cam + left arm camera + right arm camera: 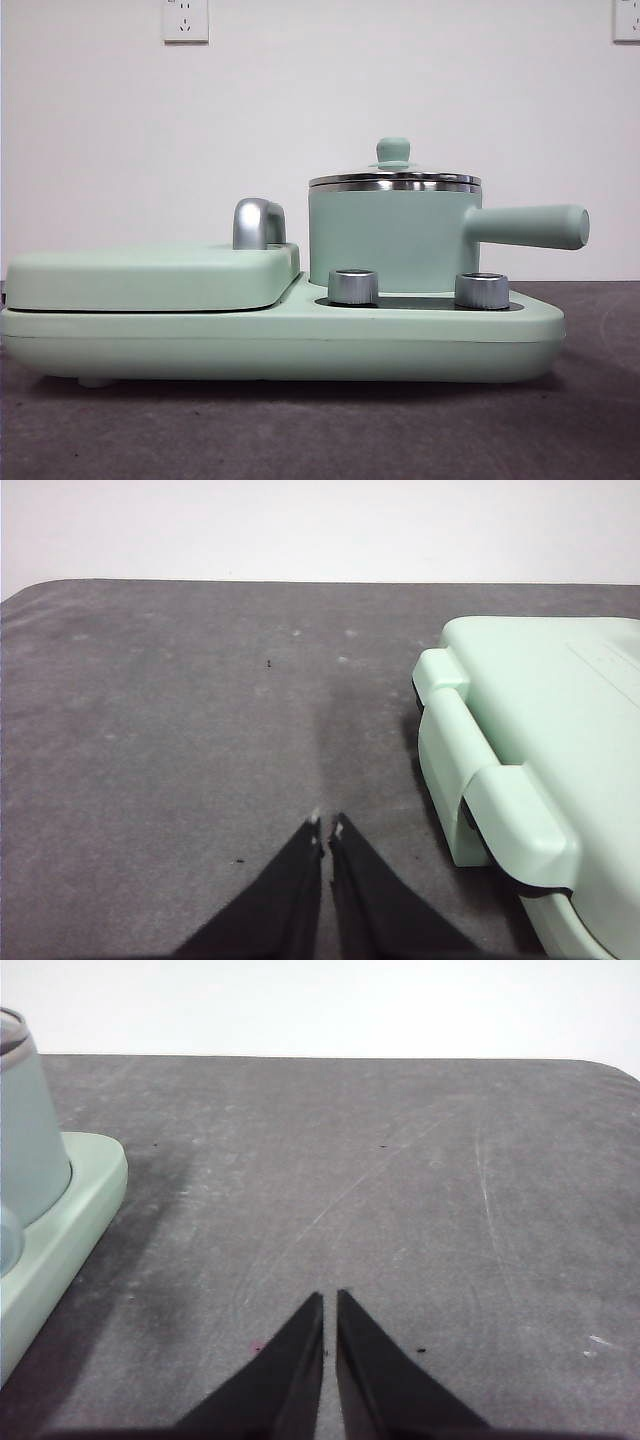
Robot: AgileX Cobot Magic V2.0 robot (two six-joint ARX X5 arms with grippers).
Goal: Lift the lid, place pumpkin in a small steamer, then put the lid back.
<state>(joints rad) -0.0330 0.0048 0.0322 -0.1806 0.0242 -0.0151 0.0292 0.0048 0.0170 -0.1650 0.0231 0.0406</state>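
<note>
Black jaws on the left gripper (326, 826) stand pressed almost tip to tip, only a hairline slit between them, with nothing held; they hang over bare grey table (180, 740), just beside the corner of the mint-green cooker base (480, 810). The right gripper (330, 1300) is likewise closed on nothing, its jaws nearly meeting above the table, well apart from the base's other end (60, 1220).

The small steamer (390, 240) stands upright on the right part of the base, behind two steel dials (353, 286), its long handle (530, 226) pointing out to the right in the front view. The lid (394, 178) sits level on the steamer's rim, its mint-green knob (393, 150) uppermost. No pumpkin shows in any view, and the steamer's solid wall hides whatever may be inside.

The front view shows the lid, the dials, the handle and the flat cover (150, 275) with its chrome handle (258, 222) on the left part of the base; neither gripper appears there. The left wrist view alone shows the cover's hinged corner from above. The right wrist view catches only a sliver of the steamer's side (25, 1130) and the base edge beneath it, plus a wide stretch of scuffed table.
</note>
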